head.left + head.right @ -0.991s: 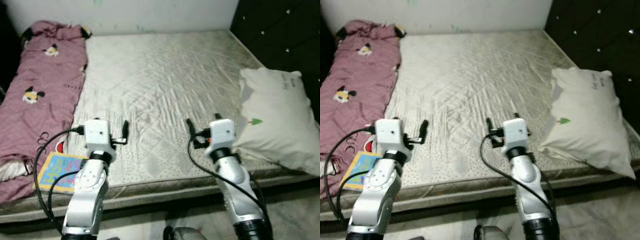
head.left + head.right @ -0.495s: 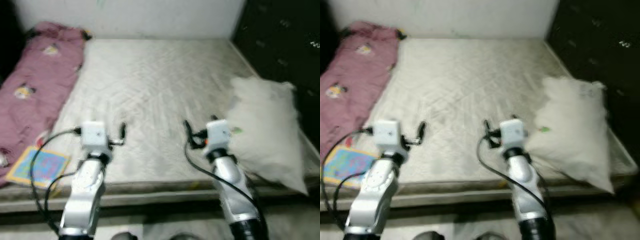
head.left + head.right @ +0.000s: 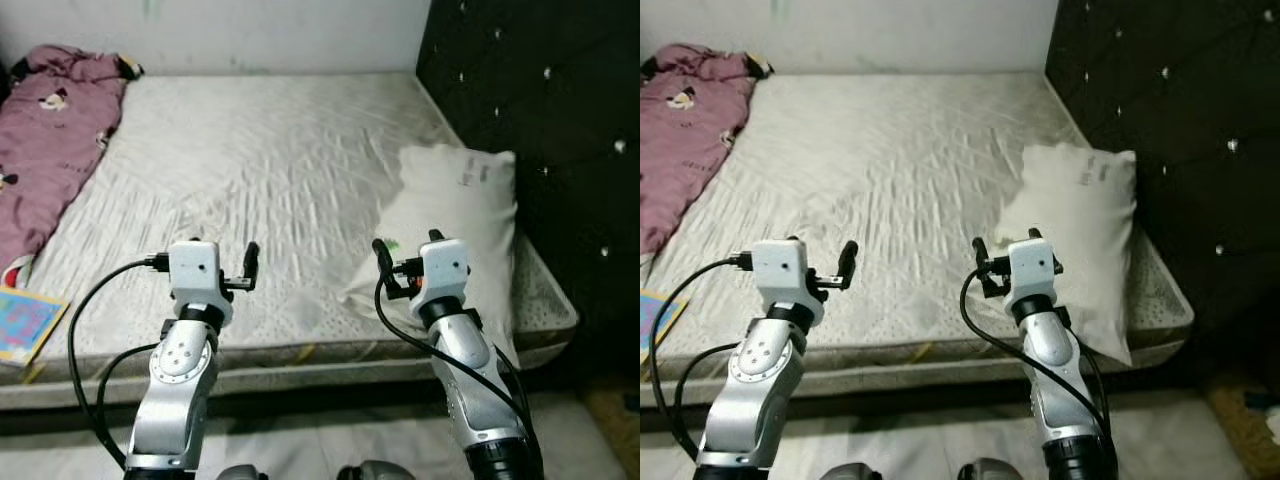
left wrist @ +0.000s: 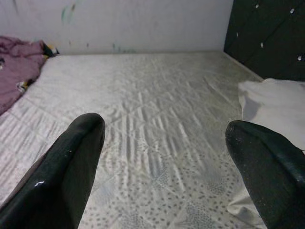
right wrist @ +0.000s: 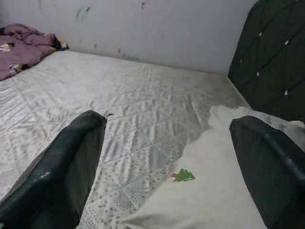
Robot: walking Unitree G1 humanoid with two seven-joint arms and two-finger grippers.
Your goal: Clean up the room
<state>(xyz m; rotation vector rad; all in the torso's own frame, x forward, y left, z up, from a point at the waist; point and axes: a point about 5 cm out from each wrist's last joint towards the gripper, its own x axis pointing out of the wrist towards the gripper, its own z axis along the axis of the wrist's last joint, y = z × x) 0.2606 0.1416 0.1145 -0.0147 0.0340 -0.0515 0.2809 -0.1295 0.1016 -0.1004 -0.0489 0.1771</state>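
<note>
Left eye view: one pillow (image 3: pixel 455 215), one mattress (image 3: pixel 250 160); two grippers wide, empty.

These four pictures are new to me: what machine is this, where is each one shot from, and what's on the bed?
A humanoid robot stands at a bed. The two wide pictures come from its head camera, looking down. The two close ones come from cameras on its wrists, looking out between black fingers. The left gripper and right gripper hang above the mattress edge, jaws open, holding nothing. A white pillow lies by the dark headboard, a pink blanket on the far side, and a colourful book at the near corner.
</note>
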